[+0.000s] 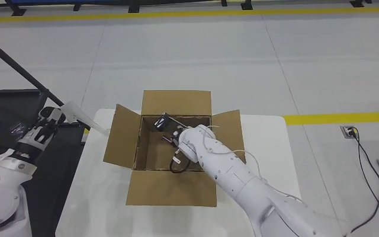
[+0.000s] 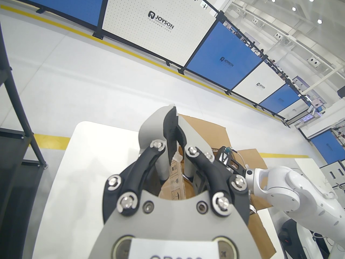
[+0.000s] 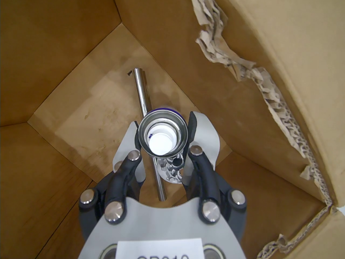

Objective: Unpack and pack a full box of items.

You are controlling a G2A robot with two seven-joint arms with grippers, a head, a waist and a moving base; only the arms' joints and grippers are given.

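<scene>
An open cardboard box (image 1: 170,188) stands on the white table (image 1: 269,148). My right gripper (image 3: 163,129) is down inside the box, partly open around an upright metal spray can (image 3: 161,136) with a white nozzle, seen from above. Below it a shiny metal rod (image 3: 142,95) lies on the box floor (image 3: 89,114), beside a small grey-and-white patterned item with a black cap (image 3: 172,169). In the top view the right arm (image 1: 219,163) enters the box from the front right. My left gripper (image 2: 172,126) is shut on a thin whitish piece of material, held in the air off the table's left side (image 1: 72,111).
The box's four flaps (image 1: 118,137) are folded outward. A torn, ragged cardboard edge (image 3: 242,65) runs along one inner wall. A black frame with a slanted pole (image 1: 26,74) stands left of the table. Bare table lies right of the box.
</scene>
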